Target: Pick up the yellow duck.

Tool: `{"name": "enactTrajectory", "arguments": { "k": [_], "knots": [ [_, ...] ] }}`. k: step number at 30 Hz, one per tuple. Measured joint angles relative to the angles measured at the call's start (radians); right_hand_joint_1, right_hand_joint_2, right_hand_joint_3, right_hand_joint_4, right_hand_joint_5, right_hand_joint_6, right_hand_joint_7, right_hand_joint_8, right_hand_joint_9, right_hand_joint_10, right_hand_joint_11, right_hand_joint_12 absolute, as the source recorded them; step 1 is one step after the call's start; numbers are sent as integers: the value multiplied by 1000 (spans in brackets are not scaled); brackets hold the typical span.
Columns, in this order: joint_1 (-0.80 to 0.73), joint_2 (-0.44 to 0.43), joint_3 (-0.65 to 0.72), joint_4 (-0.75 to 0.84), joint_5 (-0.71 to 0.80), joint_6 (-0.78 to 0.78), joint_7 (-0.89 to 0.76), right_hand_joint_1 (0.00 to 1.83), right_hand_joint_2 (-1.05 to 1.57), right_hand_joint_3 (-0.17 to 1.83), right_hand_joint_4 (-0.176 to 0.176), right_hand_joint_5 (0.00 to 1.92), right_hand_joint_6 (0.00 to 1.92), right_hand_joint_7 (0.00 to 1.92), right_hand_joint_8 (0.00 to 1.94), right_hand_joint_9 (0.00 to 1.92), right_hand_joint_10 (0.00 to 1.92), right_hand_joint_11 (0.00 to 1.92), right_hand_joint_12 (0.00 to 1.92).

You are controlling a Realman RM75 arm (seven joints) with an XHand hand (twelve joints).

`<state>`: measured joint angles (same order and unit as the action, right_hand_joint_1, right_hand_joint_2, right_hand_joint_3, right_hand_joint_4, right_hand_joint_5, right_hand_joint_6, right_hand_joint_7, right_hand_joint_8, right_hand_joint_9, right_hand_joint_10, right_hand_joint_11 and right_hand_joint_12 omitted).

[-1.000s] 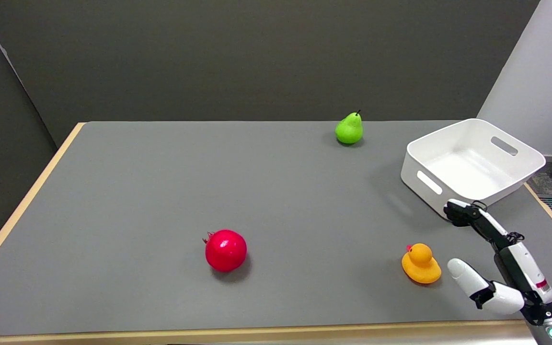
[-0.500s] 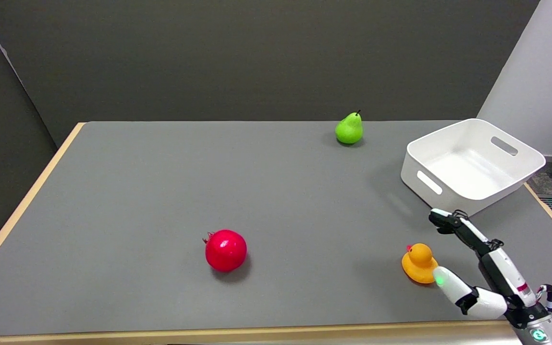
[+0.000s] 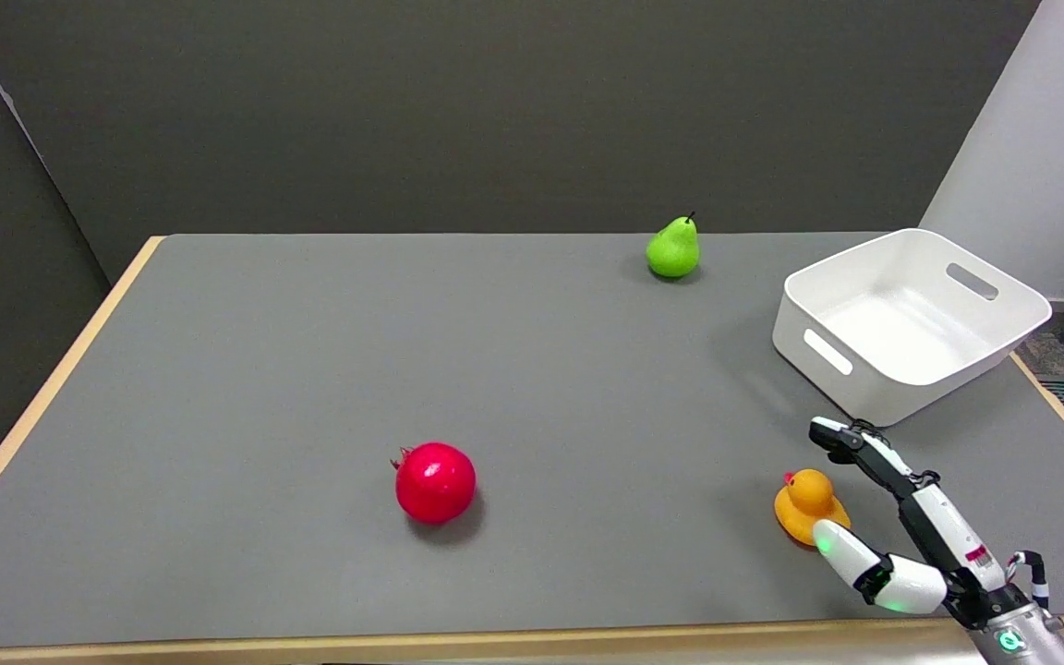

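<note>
A: White-and-black right hand (image 3: 901,531), fingers spread and holding nothing, brackets the small yellow rubber duck (image 3: 807,506) on the grey surface (image 3: 310,369) near its front right, probably set to close round it

B: Its orientation?

A: Upright, red beak pointing left, long axis running beak to tail toward the hand
</note>
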<state>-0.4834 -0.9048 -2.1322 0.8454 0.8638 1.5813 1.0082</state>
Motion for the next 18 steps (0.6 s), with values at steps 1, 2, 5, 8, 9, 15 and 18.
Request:
{"name": "enactTrajectory", "arguments": {
  "k": [1, 2, 5, 8, 9, 15, 18],
  "knots": [
    [4, 0, -1, -4, 0, -4, 0, 558, 645, 827, -72, 198, 400, 258, 411, 106, 764, 14, 1208],
    [9, 0, -1, -7, 1, -8, 0, 560, 644, 828, -72, 199, 400, 259, 412, 108, 766, 14, 1208],
    [24, 2, -2, -17, 1, -18, 1, 565, 643, 830, -72, 200, 402, 261, 413, 110, 768, 16, 1209],
    [40, 6, -4, -25, 1, -26, 2, 569, 641, 831, -72, 201, 402, 265, 417, 114, 774, 16, 1209],
    [44, 7, -4, -27, 0, -28, 2, 569, 641, 831, -72, 201, 401, 265, 417, 117, 777, 16, 1208],
    [60, 8, -9, -38, -2, -45, 3, 584, 641, 834, -72, 196, 396, 265, 420, 128, 786, 10, 1203],
    [61, 4, -11, -46, -3, -53, 4, 586, 641, 837, -73, 186, 382, 249, 413, 120, 776, -1, 1195]
  ]
}}
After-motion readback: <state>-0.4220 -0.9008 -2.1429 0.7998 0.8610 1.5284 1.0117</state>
